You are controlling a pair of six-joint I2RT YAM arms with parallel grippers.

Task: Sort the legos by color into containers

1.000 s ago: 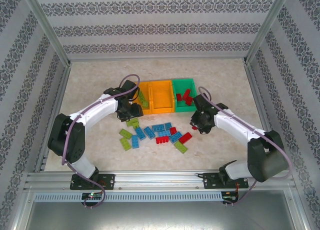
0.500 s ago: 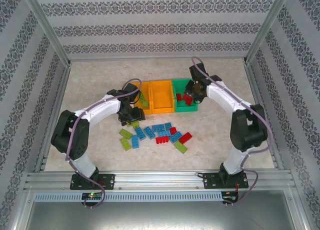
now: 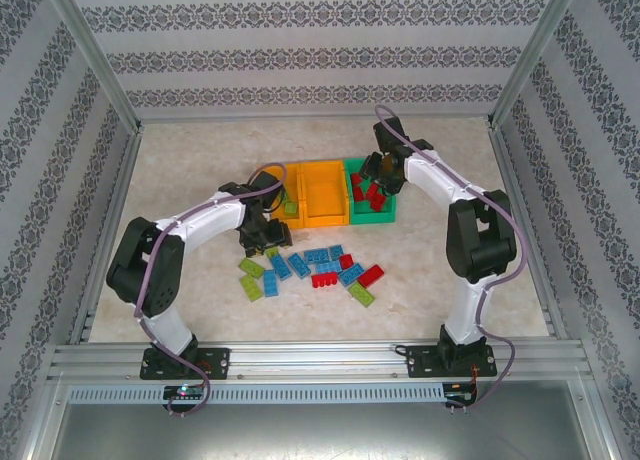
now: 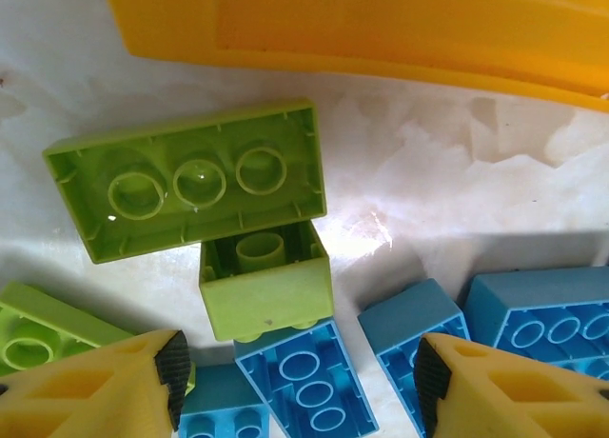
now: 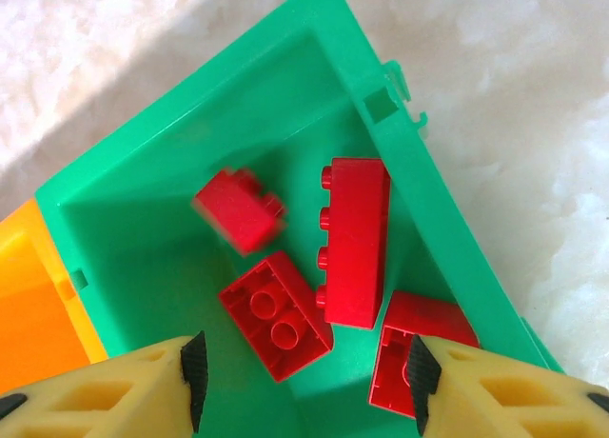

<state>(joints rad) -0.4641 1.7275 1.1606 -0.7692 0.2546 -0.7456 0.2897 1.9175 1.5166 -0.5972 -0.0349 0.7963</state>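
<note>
Right wrist view counts 4 red legos [image 5: 352, 238] in the green bin [image 5: 124, 228]; the top view cannot. Right gripper [image 5: 306, 373] over that bin, left gripper [image 4: 302, 371] left of it: both apart, empty

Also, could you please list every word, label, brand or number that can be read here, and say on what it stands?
None can be read. The green bin, the orange bins, the red bricks, the lime green bricks and the blue bricks show no print or label. The stripes on the walls are ornament, not letters.
</note>
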